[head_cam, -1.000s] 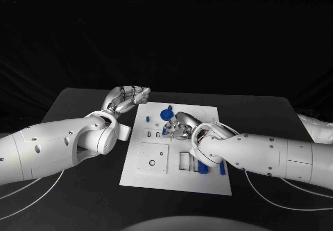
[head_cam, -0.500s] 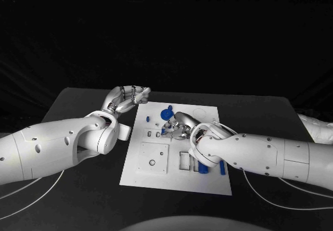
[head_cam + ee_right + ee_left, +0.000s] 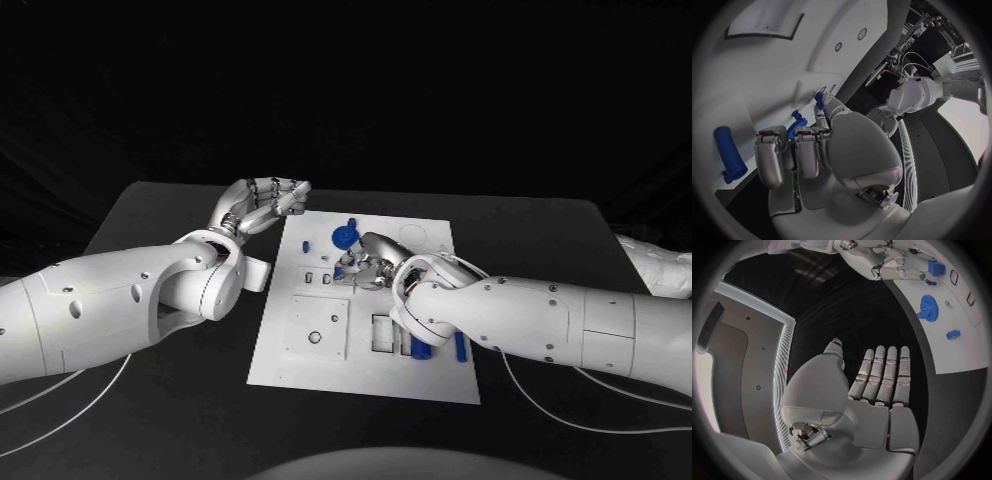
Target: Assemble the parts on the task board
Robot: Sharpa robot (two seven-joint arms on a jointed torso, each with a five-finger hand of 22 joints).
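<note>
While the right hand (image 3: 372, 258) works a small blue part (image 3: 819, 99) at the middle of the white board (image 3: 320, 368), the sound course seems to be to keep that piece upright over its seat and press straight down, without sideways drag that could nudge the neighbouring pieces. From the right wrist view the fingers are curled in and the blue piece sits at the thumb tip; it looks pinched there, though I cannot tell how firm the hold is. A blue gear lies just beside the curled fingers, and a blue rod (image 3: 729, 152) lies on the board towards its near right edge. The blue gear (image 3: 346, 237) sits near the board's far edge. The right arm reaches in low across the board's right side, palm turned down. The left hand (image 3: 267, 203) hovers off the board's far left corner, raised, fingers apart and holding nothing.
</note>
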